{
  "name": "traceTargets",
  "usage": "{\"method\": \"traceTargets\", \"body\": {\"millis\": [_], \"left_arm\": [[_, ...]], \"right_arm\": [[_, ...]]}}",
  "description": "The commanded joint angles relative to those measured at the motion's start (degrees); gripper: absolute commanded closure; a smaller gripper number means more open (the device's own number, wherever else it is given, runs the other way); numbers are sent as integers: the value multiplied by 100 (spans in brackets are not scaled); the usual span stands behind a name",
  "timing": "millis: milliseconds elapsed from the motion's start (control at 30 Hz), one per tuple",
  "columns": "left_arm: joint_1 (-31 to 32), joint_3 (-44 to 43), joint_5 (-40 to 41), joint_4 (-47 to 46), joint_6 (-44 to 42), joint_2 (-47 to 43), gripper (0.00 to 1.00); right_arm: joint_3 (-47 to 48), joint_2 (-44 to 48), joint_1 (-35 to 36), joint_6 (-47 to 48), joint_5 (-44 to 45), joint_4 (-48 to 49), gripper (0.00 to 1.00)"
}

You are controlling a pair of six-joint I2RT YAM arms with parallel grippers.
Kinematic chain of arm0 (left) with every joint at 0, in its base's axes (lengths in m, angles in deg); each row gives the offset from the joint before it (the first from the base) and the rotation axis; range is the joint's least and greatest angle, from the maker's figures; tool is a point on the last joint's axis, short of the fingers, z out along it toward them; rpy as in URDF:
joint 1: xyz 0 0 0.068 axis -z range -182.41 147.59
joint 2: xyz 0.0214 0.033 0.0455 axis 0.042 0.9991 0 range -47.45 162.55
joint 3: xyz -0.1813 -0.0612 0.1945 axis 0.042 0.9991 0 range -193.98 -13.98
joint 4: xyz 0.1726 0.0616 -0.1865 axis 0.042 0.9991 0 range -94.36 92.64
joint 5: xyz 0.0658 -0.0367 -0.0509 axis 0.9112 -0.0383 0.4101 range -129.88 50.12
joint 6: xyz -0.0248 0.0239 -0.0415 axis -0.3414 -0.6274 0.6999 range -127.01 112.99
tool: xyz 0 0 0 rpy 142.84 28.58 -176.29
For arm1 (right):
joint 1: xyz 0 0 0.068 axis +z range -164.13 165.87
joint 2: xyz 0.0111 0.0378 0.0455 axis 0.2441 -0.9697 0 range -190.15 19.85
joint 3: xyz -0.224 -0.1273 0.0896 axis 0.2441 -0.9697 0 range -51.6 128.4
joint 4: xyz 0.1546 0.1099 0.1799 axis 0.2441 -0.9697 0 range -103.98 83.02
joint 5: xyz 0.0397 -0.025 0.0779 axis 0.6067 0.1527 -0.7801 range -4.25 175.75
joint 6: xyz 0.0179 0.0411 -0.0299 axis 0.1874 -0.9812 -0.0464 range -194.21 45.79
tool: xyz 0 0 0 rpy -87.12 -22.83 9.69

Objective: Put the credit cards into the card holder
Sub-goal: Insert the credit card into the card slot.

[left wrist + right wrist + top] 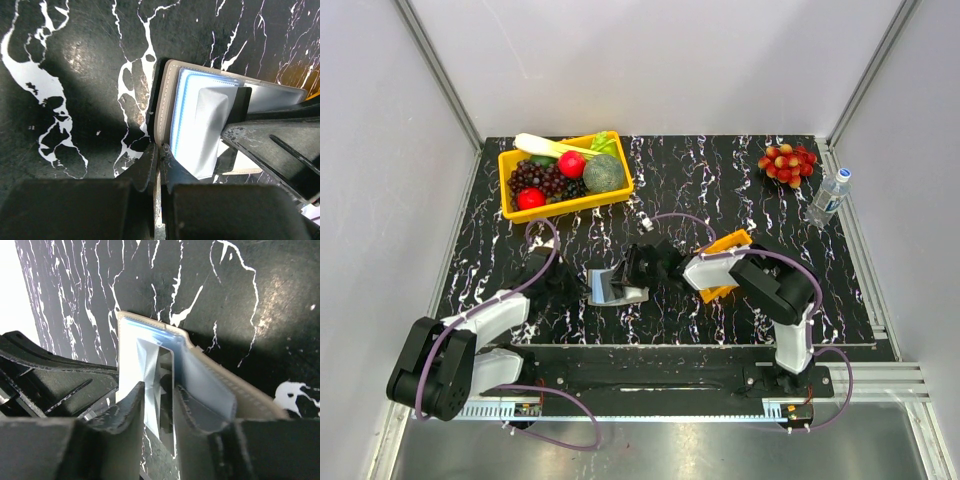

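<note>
- my left gripper (160, 152) is clamped tight on the taupe edge of the card holder (167, 100)
- right gripper (157, 388) jaws sit apart, with a silvery credit card (156, 357) between them, partway into the blue-grey inside
- card holder's open mid-desk (75, 50), between both arms

Black, white-veined tabletop (720, 180) under the jaws; plain pale walls (660, 60) beyond and to both sides; aluminium rails (440, 75) in corners; soft overhead glare
</note>
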Motion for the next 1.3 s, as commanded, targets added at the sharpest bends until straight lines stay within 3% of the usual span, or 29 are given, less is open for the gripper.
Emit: {"method": "traceTargets", "body": {"millis": [0,67,367,700,833,900,967,1067,1267], "left_arm": [[118,118,-9,-83,70,-58,100],[118,118,17,-48,43,-93,100],[127,48,-18,-48,34,-49,100],[399,329,-45,-575,597,-251,100],[470,373,-9,-663,658,-295,100],[470,364,8,-602,650,-330,100],[478,408,70,-549,667,-400,100],[479,399,149,-426,632,-462,100],[470,408,175,-408,597,-489,100]], "right_arm": [[32,332,116,498,601,-1224,60],[111,438,98,630,751,-1435,52],[507,219,186,771,295,-1762,48],[999,-177,520,165,101,-1919,45],[1192,-274,590,94,22,-2138,48],[1149,-230,581,77,109,-2131,58],[1175,-177,573,146,136,-2218,60],[1193,-10,573,305,347,-2421,72],[1245,-106,564,437,102,-2290,62]]}}
